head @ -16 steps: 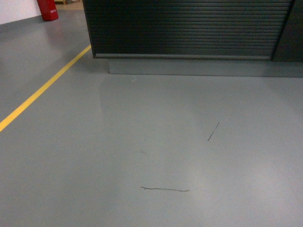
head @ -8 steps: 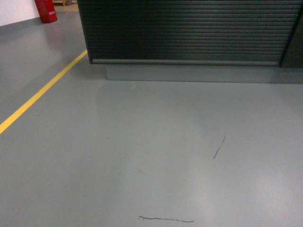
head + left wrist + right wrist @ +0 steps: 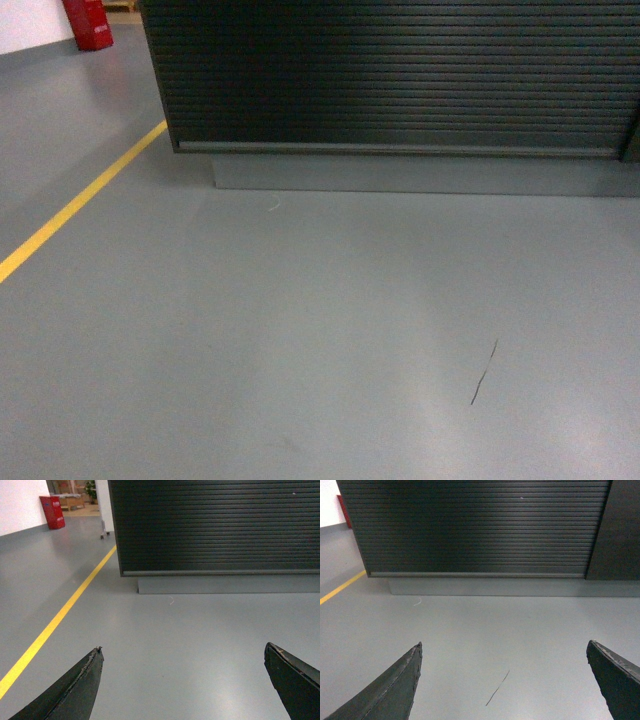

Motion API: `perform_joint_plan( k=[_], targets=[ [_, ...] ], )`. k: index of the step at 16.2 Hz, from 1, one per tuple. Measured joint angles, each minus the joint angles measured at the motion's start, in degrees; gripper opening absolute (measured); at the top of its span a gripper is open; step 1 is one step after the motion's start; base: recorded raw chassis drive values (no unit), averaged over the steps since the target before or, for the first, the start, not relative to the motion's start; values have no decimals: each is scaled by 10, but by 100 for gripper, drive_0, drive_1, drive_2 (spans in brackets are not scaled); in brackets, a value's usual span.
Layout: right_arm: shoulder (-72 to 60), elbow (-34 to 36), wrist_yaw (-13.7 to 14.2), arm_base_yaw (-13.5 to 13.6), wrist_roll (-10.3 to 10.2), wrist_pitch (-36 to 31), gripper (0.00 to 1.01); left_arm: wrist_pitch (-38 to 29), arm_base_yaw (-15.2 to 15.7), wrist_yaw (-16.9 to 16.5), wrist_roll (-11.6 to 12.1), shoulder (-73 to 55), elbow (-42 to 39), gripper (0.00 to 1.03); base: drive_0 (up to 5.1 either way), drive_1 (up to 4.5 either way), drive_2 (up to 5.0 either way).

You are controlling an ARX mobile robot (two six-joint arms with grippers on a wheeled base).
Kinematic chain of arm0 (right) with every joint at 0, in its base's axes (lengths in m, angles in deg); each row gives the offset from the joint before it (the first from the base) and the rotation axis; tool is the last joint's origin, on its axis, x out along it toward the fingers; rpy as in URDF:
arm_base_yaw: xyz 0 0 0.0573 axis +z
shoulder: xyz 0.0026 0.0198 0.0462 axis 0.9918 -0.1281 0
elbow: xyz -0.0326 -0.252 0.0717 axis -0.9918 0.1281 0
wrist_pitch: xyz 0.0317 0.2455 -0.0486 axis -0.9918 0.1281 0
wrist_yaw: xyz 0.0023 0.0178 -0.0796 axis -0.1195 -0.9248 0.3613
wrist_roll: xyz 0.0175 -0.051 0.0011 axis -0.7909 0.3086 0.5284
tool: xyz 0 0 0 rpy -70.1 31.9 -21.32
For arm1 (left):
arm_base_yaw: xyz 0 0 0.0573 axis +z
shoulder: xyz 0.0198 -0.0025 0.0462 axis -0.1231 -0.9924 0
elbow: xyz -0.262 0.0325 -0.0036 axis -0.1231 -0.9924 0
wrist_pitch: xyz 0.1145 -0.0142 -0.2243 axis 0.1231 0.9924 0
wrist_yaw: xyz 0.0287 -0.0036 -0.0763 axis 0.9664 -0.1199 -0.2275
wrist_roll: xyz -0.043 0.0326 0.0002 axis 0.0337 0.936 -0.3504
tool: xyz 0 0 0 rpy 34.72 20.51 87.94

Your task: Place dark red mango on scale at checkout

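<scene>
The robot faced the checkout (image 3: 400,80), low by the floor. Both grippers, left (image 3: 185,680) and right (image 3: 505,680), were wide open and held nothing, ready to grab.

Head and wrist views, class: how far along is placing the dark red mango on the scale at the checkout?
Done: nothing visible. In hand: the robot faces the long black ribbed-front checkout counter across bare grey floor. The left pincer and right pincer are open and empty. Left: neither mango nor scale is in view, so finding, grasping and placing the fruit remain.
</scene>
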Motion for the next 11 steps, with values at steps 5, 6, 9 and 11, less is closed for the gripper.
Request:
perform_joint_plan(
  k=[5,6,9,11],
  targets=[
    [0,0,0,0,0,2,98,2,0,0,0,0,0,98,0,420,-420],
    [0,0,0,0,0,-1,98,0,0,0,0,0,0,98,4,424,-416],
    [0,0,0,0,0,2,98,3,0,0,0,0,0,98,0,420,-420],
    [0,0,0,0,0,1,98,1,0,0,0,0,0,98,-1,419,-420]
  ],
)
